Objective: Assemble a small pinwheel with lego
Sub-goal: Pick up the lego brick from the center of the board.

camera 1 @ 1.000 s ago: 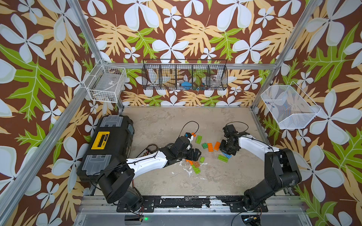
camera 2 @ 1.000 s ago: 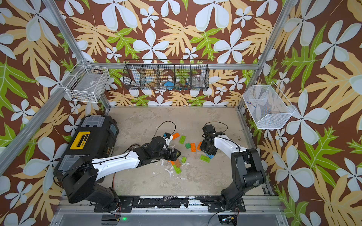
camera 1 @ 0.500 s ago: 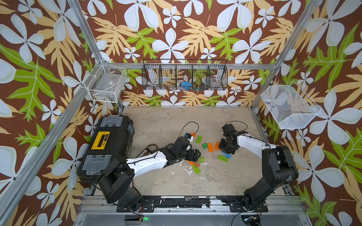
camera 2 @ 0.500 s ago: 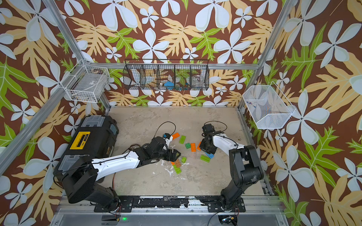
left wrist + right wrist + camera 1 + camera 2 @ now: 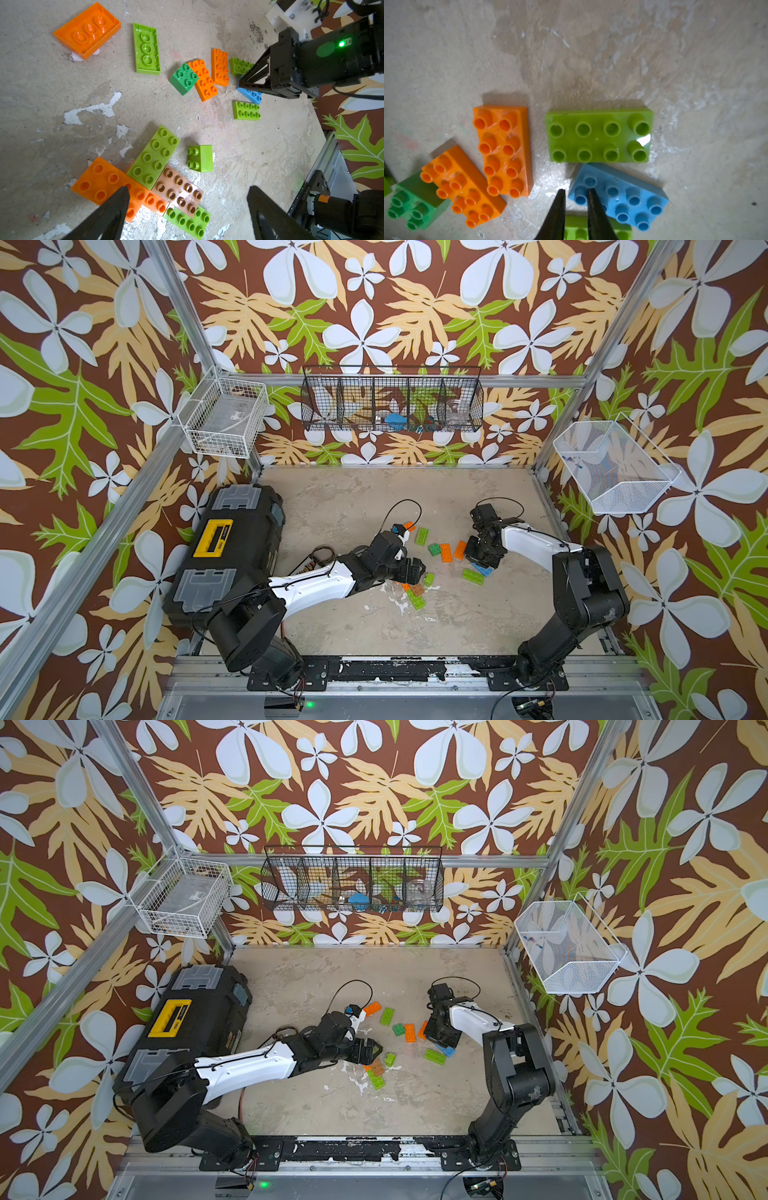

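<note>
— Lego bricks [image 5: 444,551] are lying loose around the middle of the table [image 5: 353,506] in both top views, orange and lime mostly. Is anything changing there?
— Only the right arm [image 5: 536,543]. Its elbow is drawing in toward the middle of the frame compared with a second ago. The right gripper [image 5: 575,190] is staying low over the blue brick [image 5: 623,199] at the right end of the scatter.
— Is it holding the blue one?
— I am not seeing that. Its fingers are pinched almost together, with only a slit showing between them. The tips are sitting at one corner of the brick, lower middle of the right wrist view. Nothing is looking caught between them.
— And the left side?
— The left gripper [image 5: 188,190] is not moving. It is hanging spread wide and empty over the stacked cluster [image 5: 153,158] of orange, lime and brown plates, bottom centre of the left wrist view. Its fingers are not touching the cluster.
— So what is that meaning for the pinwheel?
— No brick is shifting, so nothing new is being joined. I am judging the cluster to be the pinwheel's start. The right arm seems to be only re-aiming at the blue brick, perhaps to nudge or re-grip it.
</note>
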You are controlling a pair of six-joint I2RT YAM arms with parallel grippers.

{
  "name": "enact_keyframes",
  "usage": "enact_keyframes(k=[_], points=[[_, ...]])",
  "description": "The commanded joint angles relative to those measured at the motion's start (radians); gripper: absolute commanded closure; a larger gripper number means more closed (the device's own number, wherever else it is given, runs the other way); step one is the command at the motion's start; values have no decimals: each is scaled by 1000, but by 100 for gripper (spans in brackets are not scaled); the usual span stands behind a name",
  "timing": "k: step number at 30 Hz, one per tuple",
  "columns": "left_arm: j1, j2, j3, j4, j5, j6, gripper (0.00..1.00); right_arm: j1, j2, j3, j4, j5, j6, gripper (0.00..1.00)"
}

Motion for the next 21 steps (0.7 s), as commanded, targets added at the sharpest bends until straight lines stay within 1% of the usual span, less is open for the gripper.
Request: enact_keyframes(k=[1, 9, 14, 21], points=[[-1, -4, 0, 8, 4, 17, 8, -1, 27, -6, -5, 37, -14, 80], [-1, -23, -24, 13, -8, 17, 8, -1, 55, -24, -38, 96, -82, 85], [0, -45, -52, 29, -17, 1, 8, 10, 62, -24, -47, 85, -125, 87], [-1, -82, -80, 31, -29, -14, 8, 107, 99, 36, -107, 90, -186, 88]])
